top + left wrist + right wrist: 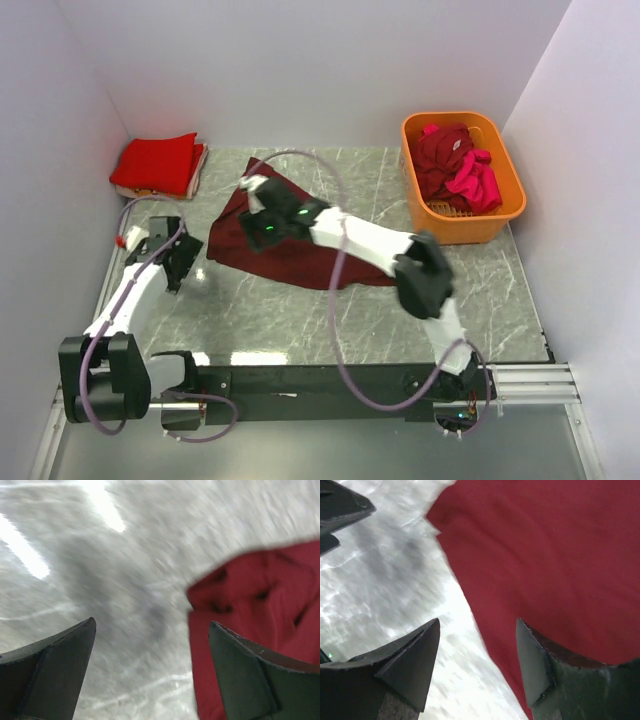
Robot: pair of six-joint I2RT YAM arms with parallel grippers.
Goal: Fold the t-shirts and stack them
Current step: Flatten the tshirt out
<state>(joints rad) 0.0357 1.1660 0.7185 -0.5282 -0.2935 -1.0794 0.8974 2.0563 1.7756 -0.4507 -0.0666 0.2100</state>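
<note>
A dark maroon t-shirt (300,250) lies spread, partly folded, in the middle of the marble table (300,310). My right gripper (254,194) hovers open over the shirt's near edge, toward its left end. In the right wrist view the shirt's edge (545,555) runs between the jaws (477,625), which grip nothing. My left gripper (183,262) stands wide open just left of the shirt. In the left wrist view (150,630) bare table lies between its fingers, with the shirt's edge (260,595) by the right finger. A folded stack of bright red t-shirts (158,165) sits at the back left.
An orange basket (500,215) at the back right holds crumpled maroon (440,155) and magenta-pink (477,182) t-shirts. White walls close in the table at the back and on both sides. A dark part of the other arm (340,505) shows at the right wrist view's top left.
</note>
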